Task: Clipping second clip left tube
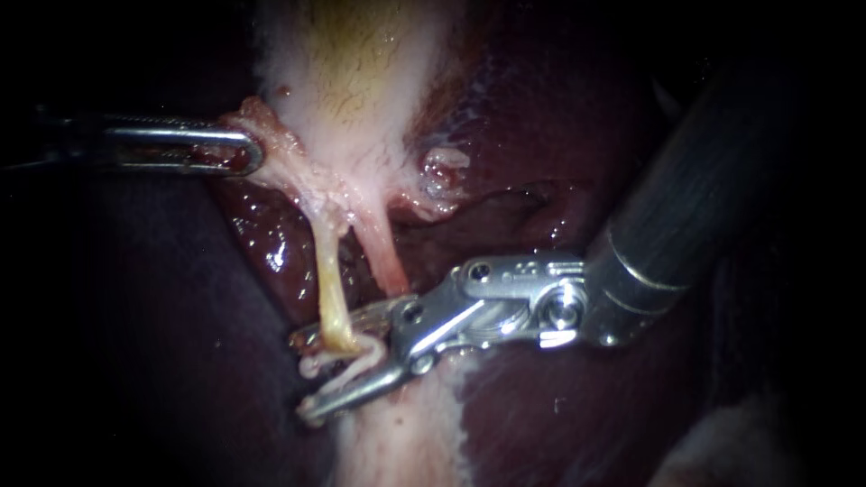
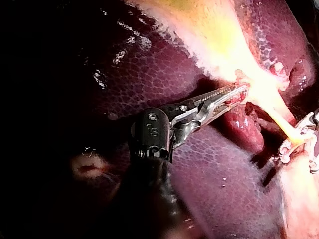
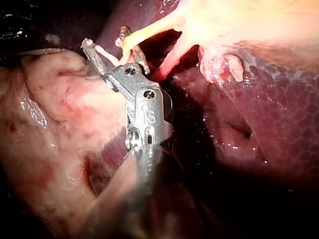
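Observation:
The pale gallbladder narrows into two tubes over the dark liver. The yellowish left tube hangs down into my right instrument. Its jaws stand open, one on each side of the tube's lower end, with an open whitish clip seated between them. The pinker right tube runs just behind the upper jaw. My left instrument is shut on ragged tissue at the gallbladder's edge and holds it out sideways. The right wrist view shows the same open jaws around the yellow tube.
A pale nub of tissue sits on the liver beside the gallbladder's neck. Whitish fatty tissue lies under my right instrument. In the right wrist view a pink, mottled mass lies beside its shaft.

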Robot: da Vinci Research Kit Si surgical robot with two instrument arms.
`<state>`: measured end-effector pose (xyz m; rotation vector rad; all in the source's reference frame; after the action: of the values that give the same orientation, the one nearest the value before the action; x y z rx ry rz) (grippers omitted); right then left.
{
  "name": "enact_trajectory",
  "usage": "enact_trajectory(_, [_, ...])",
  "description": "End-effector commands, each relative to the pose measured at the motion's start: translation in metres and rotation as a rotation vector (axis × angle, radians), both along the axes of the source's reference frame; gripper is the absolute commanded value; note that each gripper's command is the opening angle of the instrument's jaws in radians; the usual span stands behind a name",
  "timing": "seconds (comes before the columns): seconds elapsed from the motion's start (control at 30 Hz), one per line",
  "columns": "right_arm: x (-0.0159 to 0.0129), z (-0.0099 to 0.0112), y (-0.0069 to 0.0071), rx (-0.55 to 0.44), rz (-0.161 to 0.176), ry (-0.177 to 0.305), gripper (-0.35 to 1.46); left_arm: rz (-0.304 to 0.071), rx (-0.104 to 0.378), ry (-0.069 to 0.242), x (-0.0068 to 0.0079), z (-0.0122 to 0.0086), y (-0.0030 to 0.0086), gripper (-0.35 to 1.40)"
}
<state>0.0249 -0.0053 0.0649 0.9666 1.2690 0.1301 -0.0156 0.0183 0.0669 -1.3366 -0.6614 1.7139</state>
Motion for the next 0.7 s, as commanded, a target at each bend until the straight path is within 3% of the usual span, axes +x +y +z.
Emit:
enact_trajectory(0.03, [-0.0001,0.0000,0.0002,0.000,0.005,-0.002,0.34,0.000,0.000,-0.001,0.0000,0.0000,0.0000,-0.35])
enact_trajectory(0.4, [-0.0012,0.0009,0.0015,-0.001,0.023,-0.025,-0.06,0.000,0.000,-0.001,0.0000,0.0001,0.0000,-0.35])
enact_trajectory(0.53, [-0.0016,0.0010,0.0016,0.033,0.023,-0.049,-0.35,0.000,0.000,-0.001,0.0000,0.0001,0.0000,-0.35])
enact_trajectory(0.7, [-0.0019,0.0007,0.0018,0.056,-0.002,-0.116,-0.35,0.000,0.000,-0.001,0.0000,0.0001,0.0000,-0.35])
